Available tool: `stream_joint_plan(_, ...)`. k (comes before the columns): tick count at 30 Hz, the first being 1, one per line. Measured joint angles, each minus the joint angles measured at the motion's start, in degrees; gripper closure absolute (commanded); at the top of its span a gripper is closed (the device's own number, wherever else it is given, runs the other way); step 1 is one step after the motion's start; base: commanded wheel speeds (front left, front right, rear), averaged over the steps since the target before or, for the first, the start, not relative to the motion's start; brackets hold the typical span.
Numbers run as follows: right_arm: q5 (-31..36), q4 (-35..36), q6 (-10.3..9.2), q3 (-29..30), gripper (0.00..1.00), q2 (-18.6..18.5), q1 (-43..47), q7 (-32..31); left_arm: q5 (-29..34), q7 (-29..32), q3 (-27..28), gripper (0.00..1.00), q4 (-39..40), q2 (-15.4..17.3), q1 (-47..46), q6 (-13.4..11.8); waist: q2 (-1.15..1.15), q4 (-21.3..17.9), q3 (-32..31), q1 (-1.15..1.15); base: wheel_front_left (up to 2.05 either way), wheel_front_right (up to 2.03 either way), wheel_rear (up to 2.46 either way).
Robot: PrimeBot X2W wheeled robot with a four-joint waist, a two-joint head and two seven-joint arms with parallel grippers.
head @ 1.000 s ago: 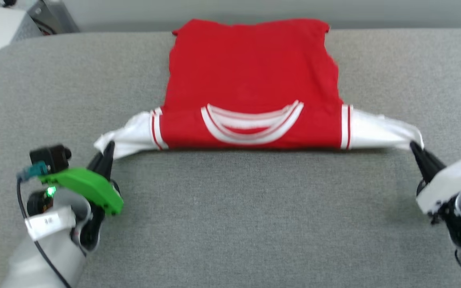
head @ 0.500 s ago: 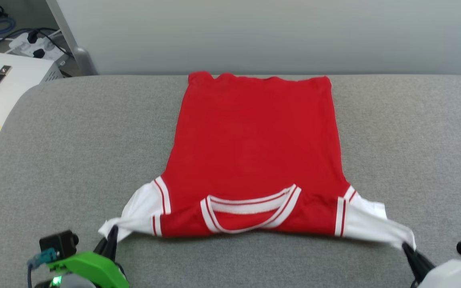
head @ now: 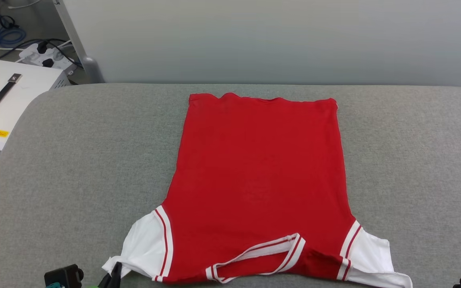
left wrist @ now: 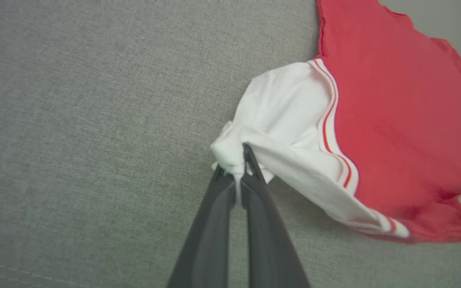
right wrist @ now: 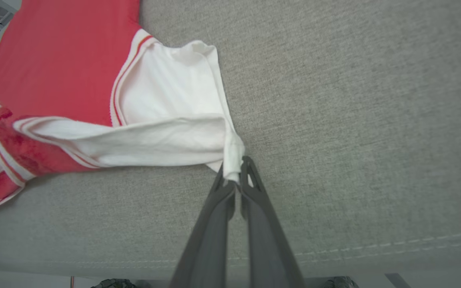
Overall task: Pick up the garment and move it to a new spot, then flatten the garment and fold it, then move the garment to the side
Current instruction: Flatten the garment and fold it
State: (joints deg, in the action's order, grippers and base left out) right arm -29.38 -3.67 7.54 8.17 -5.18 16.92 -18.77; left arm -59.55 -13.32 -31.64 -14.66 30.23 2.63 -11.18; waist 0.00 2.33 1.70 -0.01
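The garment (head: 258, 168) lies back up on the grey table (head: 74, 160), a red shirt with white sleeves, its hem far from me and its striped collar (head: 254, 260) near me. My left gripper (left wrist: 234, 164) is shut on the tip of the left white sleeve (left wrist: 286, 104), and its dark fingers (head: 114, 276) show at the bottom edge of the head view. My right gripper (right wrist: 233, 170) is shut on the bunched tip of the right white sleeve (right wrist: 166, 96). Both sleeve tips are lifted slightly off the cloth surface and the near shoulder edge is curled up.
A white box with a handle (head: 6, 100) and a power strip with cables (head: 42, 56) sit on the floor beyond the table's left corner. A pale wall (head: 274, 40) runs behind the far edge. A seam (right wrist: 374, 244) runs along the table's near edge.
The head camera has tilted up, so the whole picture has shifted down. Both grippers have drawn the garment towards me, off the far edge. The sleeves, taut before, now sag lower.
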Motion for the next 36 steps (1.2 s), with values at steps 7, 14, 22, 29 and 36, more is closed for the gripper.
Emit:
stream_joint_plan(7,-1.2,-0.8,-0.01,0.3,0.00,0.5,-2.3,5.2,0.8,0.0,-0.8,1.00,1.2,-0.5,-0.3,-0.3,0.00,0.9,1.0,0.00,0.00,0.00,0.00)
stream_joint_plan(14,0.5,-3.7,-0.02,1.2,0.00,-1.7,-12.9,8.6,3.5,-0.3,-1.6,1.00,3.0,-1.8,-2.5,-0.8,0.00,1.9,2.9,0.00,0.00,0.00,0.00)
stream_joint_plan(22,0.5,-13.4,-0.02,0.5,0.00,-7.9,-30.8,2.9,7.6,-0.3,-3.0,1.00,7.2,-2.5,-7.1,-2.7,0.00,4.6,6.0,0.00,0.00,0.00,0.00)
stream_joint_plan(29,0.8,-26.4,-0.03,-0.4,0.00,-12.9,-49.0,-8.3,9.6,-0.3,-4.0,1.00,10.9,-3.6,-11.2,-3.1,0.00,7.5,10.6,0.01,0.00,0.00,0.00)
stream_joint_plan(36,5.4,-34.6,-0.03,-0.5,0.00,-16.7,-65.1,-16.6,11.7,-0.3,-5.8,1.00,13.2,-5.9,-16.5,-1.5,0.00,11.0,16.7,0.02,0.00,0.00,0.00)
